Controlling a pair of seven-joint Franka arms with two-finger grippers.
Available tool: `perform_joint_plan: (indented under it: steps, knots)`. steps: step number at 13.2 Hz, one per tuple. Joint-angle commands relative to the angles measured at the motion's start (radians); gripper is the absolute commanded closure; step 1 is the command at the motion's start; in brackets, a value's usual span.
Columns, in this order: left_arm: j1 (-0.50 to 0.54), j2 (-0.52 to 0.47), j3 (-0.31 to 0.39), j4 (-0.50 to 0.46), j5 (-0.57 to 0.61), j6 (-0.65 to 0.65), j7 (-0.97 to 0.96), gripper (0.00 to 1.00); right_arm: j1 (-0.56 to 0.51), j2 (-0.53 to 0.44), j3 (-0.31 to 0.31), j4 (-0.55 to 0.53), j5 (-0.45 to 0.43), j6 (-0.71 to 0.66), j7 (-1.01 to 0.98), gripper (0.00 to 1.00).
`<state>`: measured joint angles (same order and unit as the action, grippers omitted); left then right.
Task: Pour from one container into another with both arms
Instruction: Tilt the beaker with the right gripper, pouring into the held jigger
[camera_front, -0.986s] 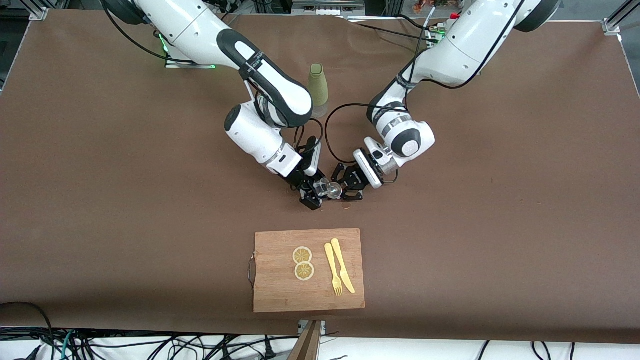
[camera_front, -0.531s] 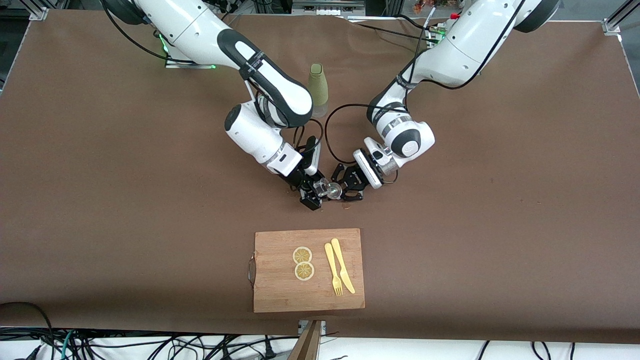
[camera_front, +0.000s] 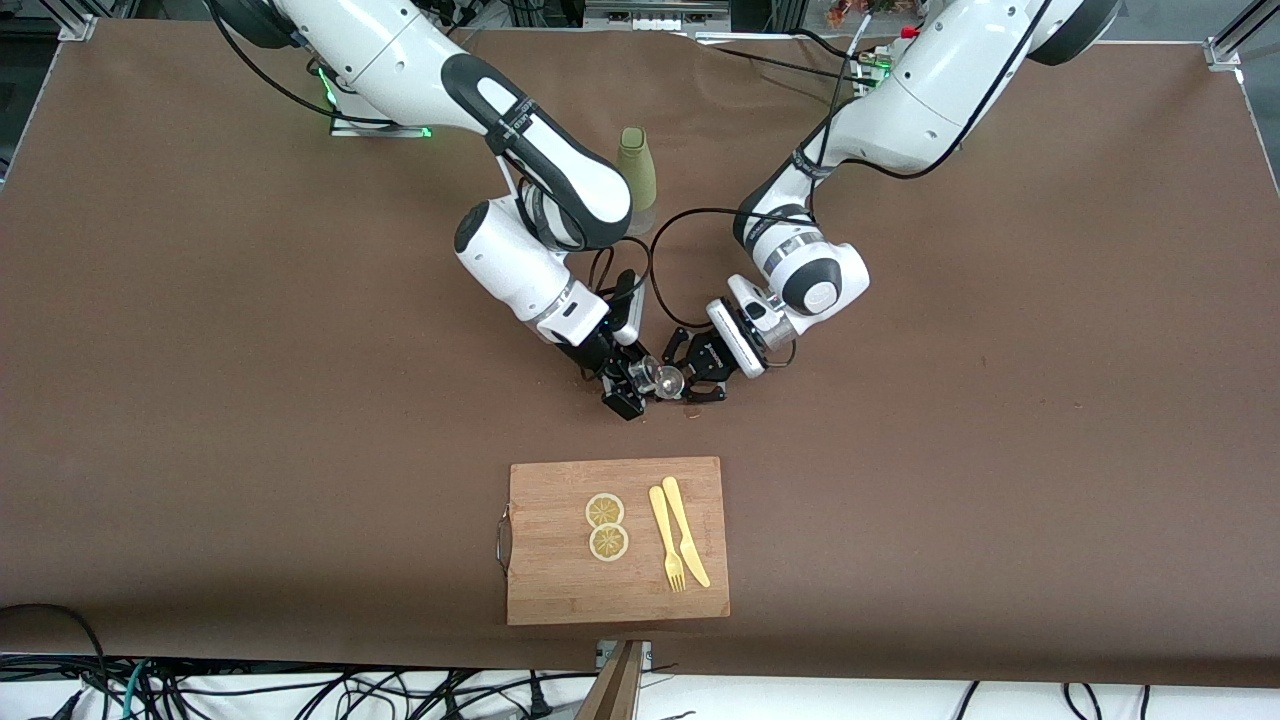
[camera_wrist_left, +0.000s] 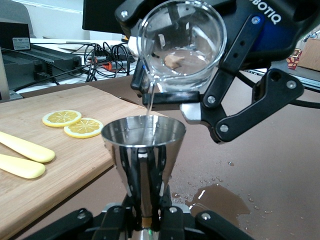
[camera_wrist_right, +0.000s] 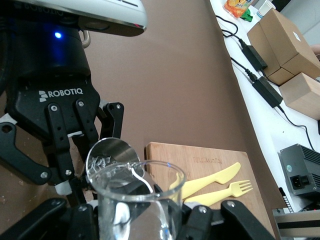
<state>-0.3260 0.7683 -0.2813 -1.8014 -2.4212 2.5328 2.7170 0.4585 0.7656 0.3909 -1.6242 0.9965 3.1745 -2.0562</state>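
Observation:
My right gripper (camera_front: 630, 388) is shut on a clear glass beaker (camera_front: 646, 377), held tilted over the middle of the table. Its lip is over a conical metal cup (camera_front: 669, 381), which my left gripper (camera_front: 692, 382) holds upright by the stem. In the left wrist view a thin stream of water runs from the beaker (camera_wrist_left: 182, 45) into the metal cup (camera_wrist_left: 143, 145), with the left gripper (camera_wrist_left: 145, 216) shut round the stem. In the right wrist view the beaker (camera_wrist_right: 135, 200) fills the right gripper (camera_wrist_right: 136, 222), and the metal cup (camera_wrist_right: 114, 152) shows just past its lip.
A wet puddle (camera_wrist_left: 217, 197) lies on the brown cloth beside the cup. A wooden cutting board (camera_front: 560, 585) with two lemon slices (camera_front: 606, 526) and a yellow fork and knife (camera_front: 678, 535) lies nearer the front camera. A green bottle (camera_front: 636, 170) stands near the arms' bases.
The right arm's wrist has shifted slightly toward the left arm and the beaker has tipped a little further over the metal cup. The left arm has stayed still.

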Motion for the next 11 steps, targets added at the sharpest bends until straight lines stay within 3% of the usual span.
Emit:
perform_joint_plan:
  steps: [1, 11]
  knots:
    - [-0.004, 0.013, -0.004, 0.030, -0.055, 0.020, 0.049, 1.00, 0.012, -0.005, -0.007, -0.006, -0.010, 0.022, 0.001, 0.95]
    - [-0.002, 0.009, -0.004, 0.027, -0.056, 0.020, 0.046, 1.00, 0.009, -0.005, -0.006, -0.005, 0.016, 0.022, 0.036, 0.95]
